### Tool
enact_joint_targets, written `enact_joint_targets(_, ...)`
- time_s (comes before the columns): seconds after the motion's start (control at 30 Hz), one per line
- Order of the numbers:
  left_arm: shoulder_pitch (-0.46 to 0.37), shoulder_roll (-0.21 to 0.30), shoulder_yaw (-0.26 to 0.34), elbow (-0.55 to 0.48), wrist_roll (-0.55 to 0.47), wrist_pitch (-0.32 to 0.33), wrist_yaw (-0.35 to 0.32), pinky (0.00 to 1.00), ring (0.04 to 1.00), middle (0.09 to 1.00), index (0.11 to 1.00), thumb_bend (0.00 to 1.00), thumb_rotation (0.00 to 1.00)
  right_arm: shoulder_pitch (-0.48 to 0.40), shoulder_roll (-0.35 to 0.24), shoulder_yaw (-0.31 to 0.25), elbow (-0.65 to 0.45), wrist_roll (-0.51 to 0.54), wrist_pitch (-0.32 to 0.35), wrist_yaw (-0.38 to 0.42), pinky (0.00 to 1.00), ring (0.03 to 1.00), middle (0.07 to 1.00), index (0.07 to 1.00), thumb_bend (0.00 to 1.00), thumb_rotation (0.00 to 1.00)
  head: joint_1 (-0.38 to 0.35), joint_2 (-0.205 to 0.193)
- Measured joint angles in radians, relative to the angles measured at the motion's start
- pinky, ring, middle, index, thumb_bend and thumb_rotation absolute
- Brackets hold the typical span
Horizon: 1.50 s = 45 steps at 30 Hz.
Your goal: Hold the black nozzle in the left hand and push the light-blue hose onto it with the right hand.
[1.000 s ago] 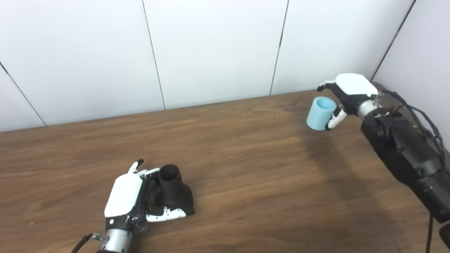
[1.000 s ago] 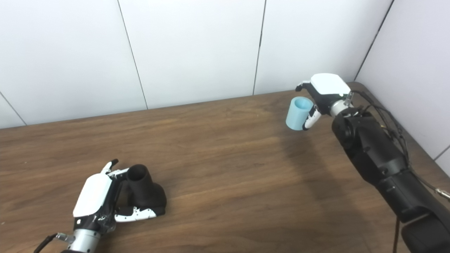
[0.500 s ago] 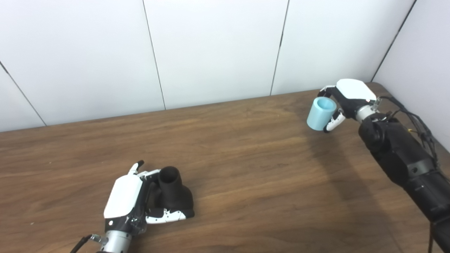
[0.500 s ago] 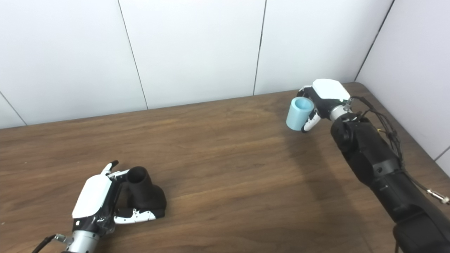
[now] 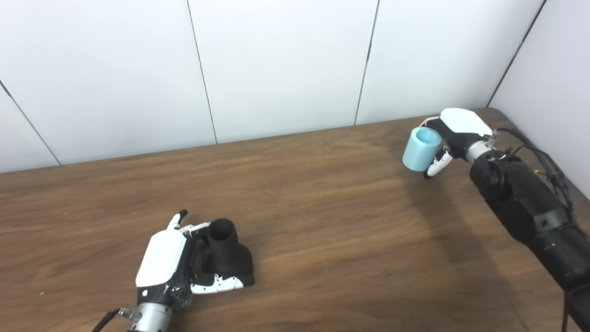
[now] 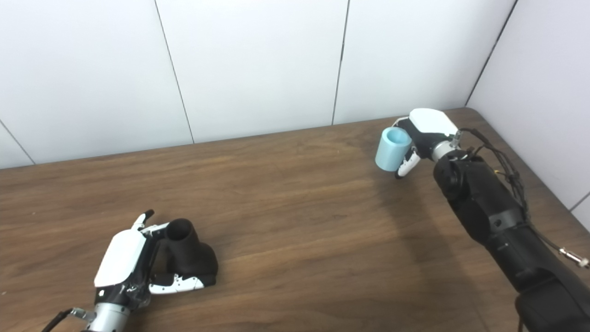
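Observation:
The black nozzle [image 5: 229, 252] sits on the wooden table [image 5: 322, 221] at the front left, its round opening facing up. My left hand [image 5: 169, 262] is shut on it, fingers behind the neck and thumb along the front of its wide base. The light-blue hose [image 5: 420, 148], a short open tube, stands slightly tilted at the far right near the back corner. My right hand [image 5: 455, 133] is shut on it from the right, fingers curled round its far side and thumb at its lower near side. The two parts are far apart.
White wall panels [image 5: 286, 64] close off the back edge of the table, and another wall [image 5: 548, 69] closes the right side. My black right forearm [image 5: 530, 212] with loose cables lies along the table's right side. Bare wood lies between the two hands.
My right hand has come down a little and its fingers have closed round the hose. The hose, the left hand and the nozzle have stayed in place.

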Motion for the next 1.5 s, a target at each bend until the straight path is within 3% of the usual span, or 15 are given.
enact_joint_targets(0.27,-0.001,0.0,-0.002,0.005,0.006,-0.001,0.005,0.96,0.617,0.465,0.498,0.53,0.0,0.0,-0.004,0.0,-0.004,0.001,-0.003,0.0,0.76,0.817,0.759,0.699,0.95,0.1,0.005,0.006)
enact_joint_targets(0.53,-0.003,-0.002,-0.003,0.006,0.011,-0.001,0.007,0.96,0.614,0.468,0.496,0.53,0.0,-0.013,-0.004,0.0,-0.013,0.002,-0.003,0.0,0.72,0.824,0.761,0.71,0.94,0.1,0.009,0.018)
enact_joint_targets(0.63,-0.003,-0.003,-0.003,0.007,0.011,0.0,0.007,0.96,0.616,0.466,0.498,0.53,0.0,-0.016,-0.004,0.0,-0.02,0.002,-0.003,0.002,0.76,0.841,0.78,0.712,0.94,0.11,0.011,0.018)
enact_joint_targets(0.97,-0.003,-0.004,-0.006,0.008,0.014,-0.001,0.01,0.96,0.614,0.465,0.498,0.53,0.0,-0.018,-0.003,0.0,-0.042,0.0,-0.001,0.005,0.7,0.803,0.758,0.715,0.93,0.1,0.017,0.02)
enact_joint_targets(1.2,-0.003,-0.004,-0.007,0.008,0.015,-0.001,0.012,0.96,0.613,0.459,0.502,0.53,0.0,-0.018,-0.003,0.001,-0.038,0.0,0.0,0.015,0.81,0.825,0.748,0.708,0.92,0.09,0.021,0.02)
enact_joint_targets(1.3,-0.003,-0.004,-0.007,0.008,0.015,-0.001,0.012,0.96,0.617,0.459,0.502,0.53,0.0,-0.018,-0.004,0.001,-0.036,0.0,-0.004,0.015,0.84,0.745,0.693,0.691,0.91,0.08,0.018,0.02)
enact_joint_targets(1.33,-0.003,-0.004,-0.007,0.008,0.015,0.0,0.012,0.96,0.617,0.46,0.502,0.53,0.0,-0.018,-0.004,0.001,-0.036,0.0,-0.007,0.014,0.84,0.71,0.671,0.681,0.9,0.07,0.018,0.02)
enact_joint_targets(1.43,-0.003,-0.004,-0.007,0.008,0.015,-0.001,0.012,0.96,0.612,0.459,0.502,0.53,0.0,-0.017,-0.004,0.0,-0.035,0.001,-0.015,0.004,0.68,0.575,0.584,0.633,0.87,0.03,0.018,0.02)
enact_joint_targets(1.47,-0.003,-0.004,-0.007,0.008,0.015,-0.002,0.013,0.96,0.61,0.459,0.502,0.53,0.0,-0.017,-0.004,0.0,-0.035,0.001,-0.019,0.002,0.52,0.493,0.505,0.57,0.67,0.01,0.018,0.02)
enact_joint_targets(1.5,-0.003,-0.004,-0.007,0.008,0.015,-0.002,0.014,0.96,0.609,0.46,0.501,0.53,0.0,-0.017,-0.004,0.0,-0.035,0.001,-0.025,-0.002,0.43,0.433,0.466,0.549,0.6,0.01,0.018,0.02)
